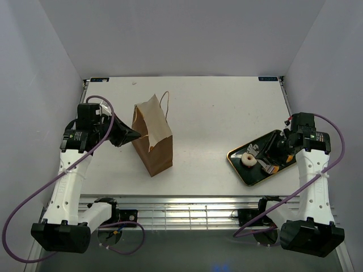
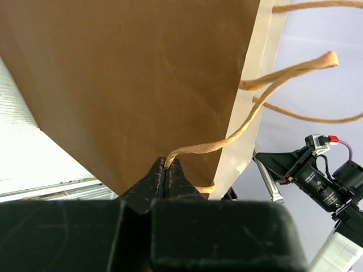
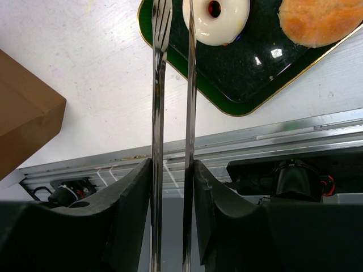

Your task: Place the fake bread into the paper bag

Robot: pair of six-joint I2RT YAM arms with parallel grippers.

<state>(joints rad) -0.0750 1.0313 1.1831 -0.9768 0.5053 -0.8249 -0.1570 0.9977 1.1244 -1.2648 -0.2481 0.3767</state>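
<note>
The brown paper bag stands upright left of the table's middle, its mouth open. My left gripper is shut on one of its cord handles, pinched between the fingertips beside the bag's wall. My right gripper is shut on metal tongs, whose two arms stand slightly apart. Their tips reach over the dark green tray, next to a pale ring donut. A golden bun lies beside it. The donut also shows from above. The twisted roll is out of view.
The tray sits at the right near the table's front edge, with my right gripper over its far end. A slotted metal rail runs along the front. The bag's corner shows left of the tongs. White walls enclose the table.
</note>
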